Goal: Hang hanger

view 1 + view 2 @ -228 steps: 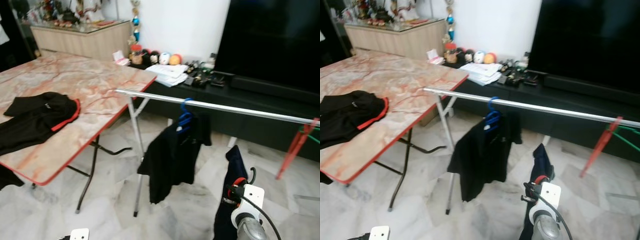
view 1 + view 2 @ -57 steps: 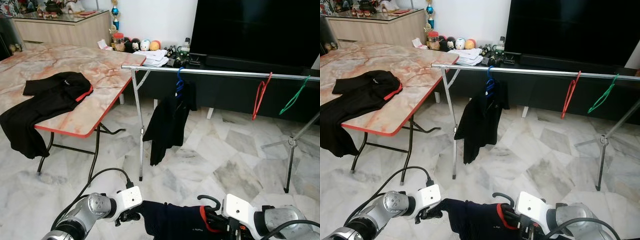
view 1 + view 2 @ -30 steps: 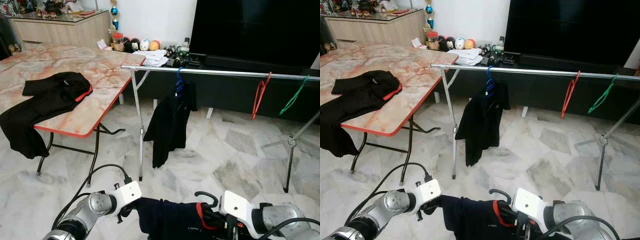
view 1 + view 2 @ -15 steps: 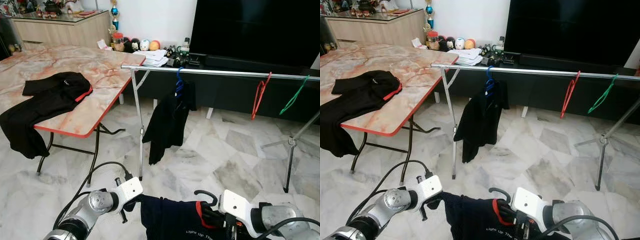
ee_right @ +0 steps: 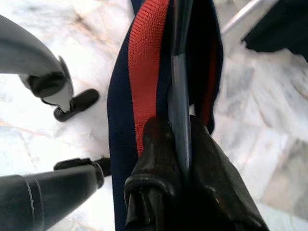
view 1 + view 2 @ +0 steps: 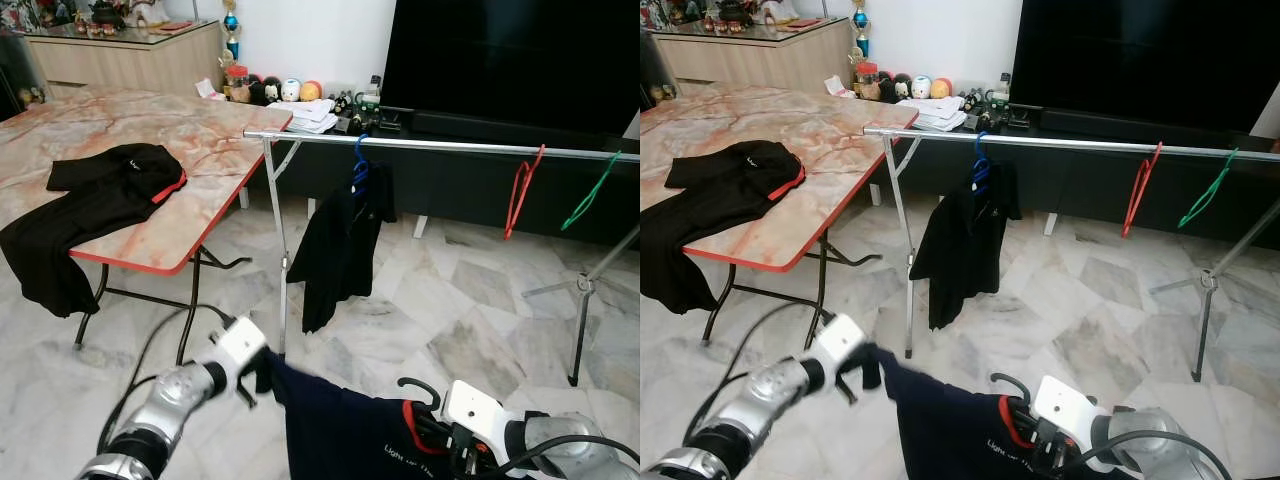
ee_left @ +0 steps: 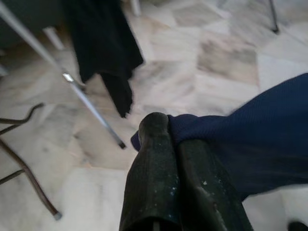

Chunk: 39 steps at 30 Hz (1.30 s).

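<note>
Your right hand (image 5: pixel 180 144) is clamped on the black hanger (image 5: pixel 177 77) low over the floor; left hand (image 7: pixel 166 139) pinches the navy shirt (image 6: pixel 340 430) (sleeve end). Risk: that pull slides it off short of the rail (image 6: pixel 440 146).

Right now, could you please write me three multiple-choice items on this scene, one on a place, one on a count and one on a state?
1. Where does the black garment with red trim lie?
A. on the marble-top table
B. on the floor
C. over the rail

2. How many bare hangers hang on the rail?
A. none
B. two
C. four

3. What are the left gripper fingers doing?
A. spread wide
B. shut on the navy shirt
C. gripping the rail

Answers:
1 A, it is spread on the tabletop, partly draping over the edge.
2 B, a red hanger and a green hanger, beside the blue hanger carrying a black shirt.
3 B, the left wrist view shows navy cloth pinched between them.
</note>
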{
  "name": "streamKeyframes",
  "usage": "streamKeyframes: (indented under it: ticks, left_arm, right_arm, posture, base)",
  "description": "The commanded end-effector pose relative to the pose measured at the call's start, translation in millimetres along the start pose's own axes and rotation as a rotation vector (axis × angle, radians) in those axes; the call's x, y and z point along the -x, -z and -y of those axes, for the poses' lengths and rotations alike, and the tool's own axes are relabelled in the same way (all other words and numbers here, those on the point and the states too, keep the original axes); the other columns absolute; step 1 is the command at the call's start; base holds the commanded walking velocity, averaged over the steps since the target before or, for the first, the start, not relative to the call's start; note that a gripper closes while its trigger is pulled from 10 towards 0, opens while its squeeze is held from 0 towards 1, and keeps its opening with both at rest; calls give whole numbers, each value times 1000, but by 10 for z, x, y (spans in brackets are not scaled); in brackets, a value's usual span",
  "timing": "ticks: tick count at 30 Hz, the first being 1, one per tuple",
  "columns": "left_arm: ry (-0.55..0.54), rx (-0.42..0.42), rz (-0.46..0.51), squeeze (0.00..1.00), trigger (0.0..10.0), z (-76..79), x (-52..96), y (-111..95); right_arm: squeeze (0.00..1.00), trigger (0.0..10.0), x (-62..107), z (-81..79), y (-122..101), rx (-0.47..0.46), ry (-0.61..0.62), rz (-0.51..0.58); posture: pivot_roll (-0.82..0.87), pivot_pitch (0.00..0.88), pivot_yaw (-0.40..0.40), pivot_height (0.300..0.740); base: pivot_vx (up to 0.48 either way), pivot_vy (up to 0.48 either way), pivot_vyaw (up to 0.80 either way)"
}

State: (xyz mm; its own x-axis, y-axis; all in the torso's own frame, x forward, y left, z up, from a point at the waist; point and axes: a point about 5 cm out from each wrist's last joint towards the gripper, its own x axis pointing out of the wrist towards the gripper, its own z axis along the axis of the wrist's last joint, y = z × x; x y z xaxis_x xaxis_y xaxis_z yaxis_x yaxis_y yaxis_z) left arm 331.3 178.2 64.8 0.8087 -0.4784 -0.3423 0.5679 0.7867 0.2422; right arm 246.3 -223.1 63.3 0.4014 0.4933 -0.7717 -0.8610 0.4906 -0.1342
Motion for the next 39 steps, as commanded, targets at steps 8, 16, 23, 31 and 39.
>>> streamKeyframes:
  ticks: [8, 16, 23, 31, 39]
  left_arm:
    - [-237, -62, -138, 0, 0, -478, 309, 170]
    - [-208, -94, -379, 0, 0, -382, 436, 549]
    - [190, -175, -466, 0, 0, 164, 317, 713]
    - [295, -190, -388, 0, 0, 309, 147, 496]
    - [235, -210, -349, 0, 0, 282, 80, 401]
  right_arm:
    - [0, 10000, 75, 210, 107, -49, 150, -37]
    - [0, 10000, 80, 411, 18, -166, 318, 44]
    - [0, 10000, 41, 450, -243, -244, 318, 216]
    - [0, 10000, -1, 355, -269, -187, 227, 196]
    - [0, 10000, -165, 270, -142, -126, 195, 98]
  posture:
    - [18, 13, -20, 740]
    - [26, 15, -21, 740]
    - [23, 14, -23, 740]
    - [26, 9, -28, 740]
    - [165, 0, -95, 740]
  base:
    - [0, 0, 0]
    - [0, 0, 0]
    - [0, 0, 0]
    - [0, 0, 0]
    - [0, 0, 0]
